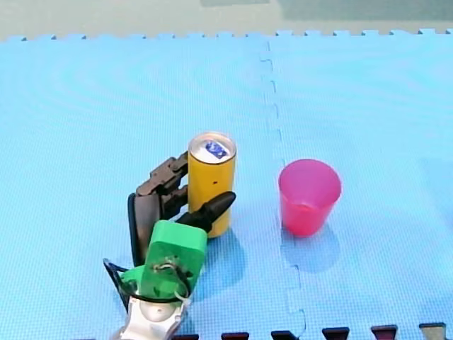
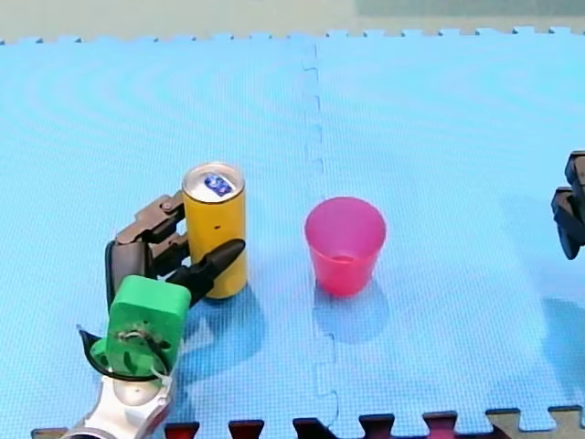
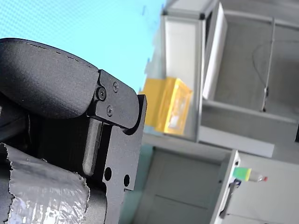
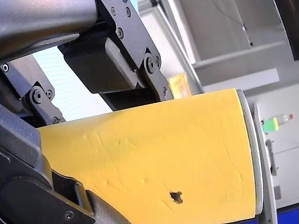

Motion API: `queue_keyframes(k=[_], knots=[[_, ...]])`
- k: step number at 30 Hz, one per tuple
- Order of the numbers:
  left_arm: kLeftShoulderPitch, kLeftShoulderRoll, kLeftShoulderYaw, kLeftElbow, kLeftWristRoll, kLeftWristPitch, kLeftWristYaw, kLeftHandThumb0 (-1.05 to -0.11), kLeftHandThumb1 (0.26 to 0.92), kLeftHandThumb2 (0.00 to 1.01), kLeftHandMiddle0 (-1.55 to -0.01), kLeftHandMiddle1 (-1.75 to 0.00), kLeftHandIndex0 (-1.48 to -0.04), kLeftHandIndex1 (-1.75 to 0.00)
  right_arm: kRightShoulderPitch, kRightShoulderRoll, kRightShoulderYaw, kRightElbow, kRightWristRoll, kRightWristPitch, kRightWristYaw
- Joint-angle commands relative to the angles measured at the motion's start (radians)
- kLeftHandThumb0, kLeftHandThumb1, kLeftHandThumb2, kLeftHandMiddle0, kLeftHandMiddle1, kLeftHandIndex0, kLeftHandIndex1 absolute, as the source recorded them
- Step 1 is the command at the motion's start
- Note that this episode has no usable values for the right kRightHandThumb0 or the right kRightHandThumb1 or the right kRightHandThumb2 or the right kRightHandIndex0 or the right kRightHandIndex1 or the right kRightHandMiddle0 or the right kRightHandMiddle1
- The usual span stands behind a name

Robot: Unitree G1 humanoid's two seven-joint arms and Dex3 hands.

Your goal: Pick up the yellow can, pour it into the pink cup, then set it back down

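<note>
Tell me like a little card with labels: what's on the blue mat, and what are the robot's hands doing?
Floor: blue mat
Can: yellow can, standing upright on the mat
Cup: pink cup, upright, to the right of the can, not touching it
Left hand: left hand wrapped round the can, thumb in front, fingers behind
Right hand: right hand at the far right, away from the cup and the can
Lifted: not yet, it seems; the can looks to be on the mat

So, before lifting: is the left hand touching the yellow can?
Touching: second wrist view shows fingers of the left hand pressed against the yellow can.
</note>
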Motion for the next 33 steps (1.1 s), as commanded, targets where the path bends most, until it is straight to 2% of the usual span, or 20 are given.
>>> queue_keyframes(k=[1,6,15,26,33], knots=[[0.003,-0.008,0.016,0.006,-0.025,-0.042,-0.031,-0.362,0.821,0.00,-1.28,0.00,-1.18,0.00,0.003,-0.009,-0.003,-0.004,0.004,-0.003,0.003],[0.001,-0.020,0.046,0.017,-0.069,-0.084,-0.105,-0.361,0.821,0.00,-1.27,0.00,-1.18,0.00,0.003,-0.013,-0.004,-0.004,0.006,-0.001,0.008],[-0.001,-0.032,0.089,0.023,-0.123,-0.095,-0.211,-0.358,0.819,0.00,-1.27,0.00,-1.18,0.00,0.004,-0.021,-0.006,-0.005,0.008,0.000,0.016],[-0.002,-0.044,0.113,0.025,-0.137,-0.098,-0.243,-0.356,0.816,0.00,-1.26,0.00,-1.18,0.00,0.004,-0.032,-0.002,-0.003,0.003,0.000,0.018],[-0.004,-0.039,0.113,0.028,-0.121,-0.095,-0.223,-0.358,0.816,0.00,-1.26,0.00,-1.18,0.00,0.004,-0.036,-0.001,-0.002,0.002,0.001,0.019]])
